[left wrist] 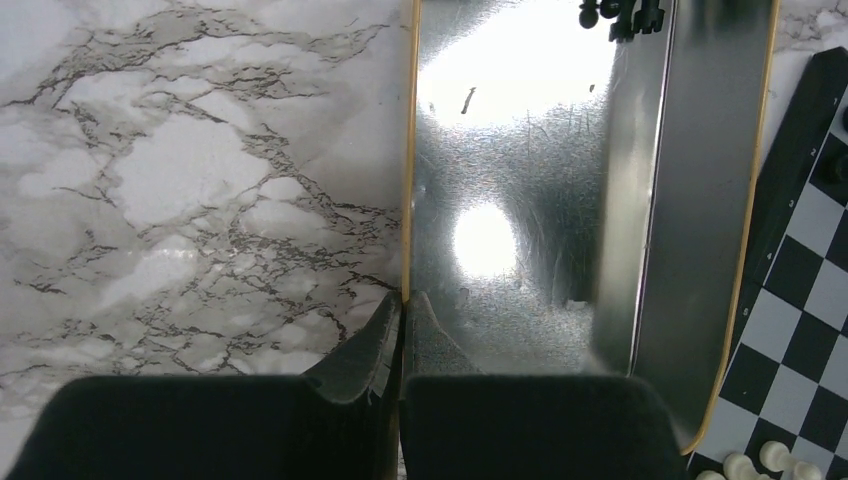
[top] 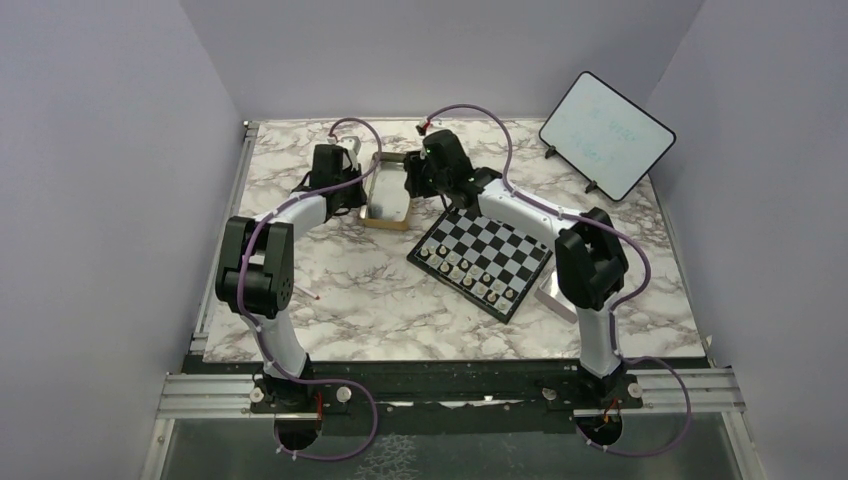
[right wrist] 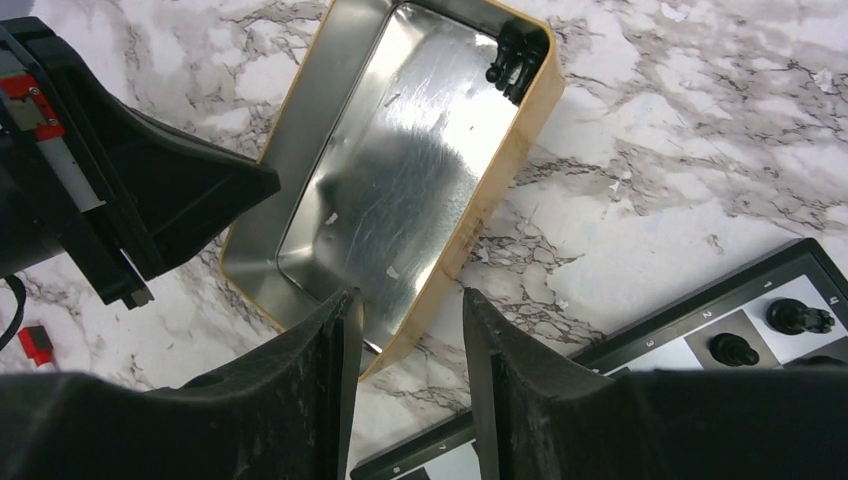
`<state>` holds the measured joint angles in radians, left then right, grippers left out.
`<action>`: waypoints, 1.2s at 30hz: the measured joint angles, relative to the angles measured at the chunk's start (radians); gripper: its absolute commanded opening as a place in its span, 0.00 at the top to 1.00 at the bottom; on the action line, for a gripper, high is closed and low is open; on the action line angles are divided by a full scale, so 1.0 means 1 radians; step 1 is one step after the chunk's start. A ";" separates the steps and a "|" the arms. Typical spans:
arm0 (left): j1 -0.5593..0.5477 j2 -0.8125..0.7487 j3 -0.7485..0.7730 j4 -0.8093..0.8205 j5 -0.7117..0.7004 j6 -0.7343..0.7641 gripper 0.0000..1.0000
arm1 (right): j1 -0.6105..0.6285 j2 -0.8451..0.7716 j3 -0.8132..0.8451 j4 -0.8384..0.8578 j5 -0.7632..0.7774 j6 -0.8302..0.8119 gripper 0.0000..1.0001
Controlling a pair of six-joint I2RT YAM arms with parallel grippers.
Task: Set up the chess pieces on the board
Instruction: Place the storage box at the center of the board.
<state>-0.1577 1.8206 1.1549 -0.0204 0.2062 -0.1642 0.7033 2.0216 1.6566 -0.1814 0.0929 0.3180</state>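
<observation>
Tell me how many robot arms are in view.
2. The left arm reaches the tin at its left side; the right arm stretches over the board toward the tin. None seems hidden.

left arm (top: 262, 262): white links, black boxy joint housings | right arm (top: 590, 265): white links, black joints too | cables: purple, ran along each arm to the bases | left gripper (left wrist: 402, 310): black, red part on housing | right gripper (right wrist: 405, 320): matte black wedge fingers (right wrist: 300, 400), dusty scuffs
</observation>
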 measured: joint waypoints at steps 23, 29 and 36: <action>-0.019 -0.242 -0.227 -0.055 -0.334 -0.557 0.97 | 0.005 -0.060 -0.167 0.089 0.000 0.005 0.54; -0.062 -0.242 -0.249 -0.108 -0.389 -0.637 0.97 | 0.005 -0.093 -0.180 0.121 0.000 0.003 0.54; -0.129 -0.240 -0.249 -0.146 -0.425 -0.716 0.90 | 0.005 -0.098 -0.180 0.139 -0.001 0.003 0.54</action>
<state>-0.2867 1.5803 0.9062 -0.1661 -0.2184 -0.8803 0.7078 1.9236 1.4761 -0.0422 0.0917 0.3206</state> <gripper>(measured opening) 0.074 0.457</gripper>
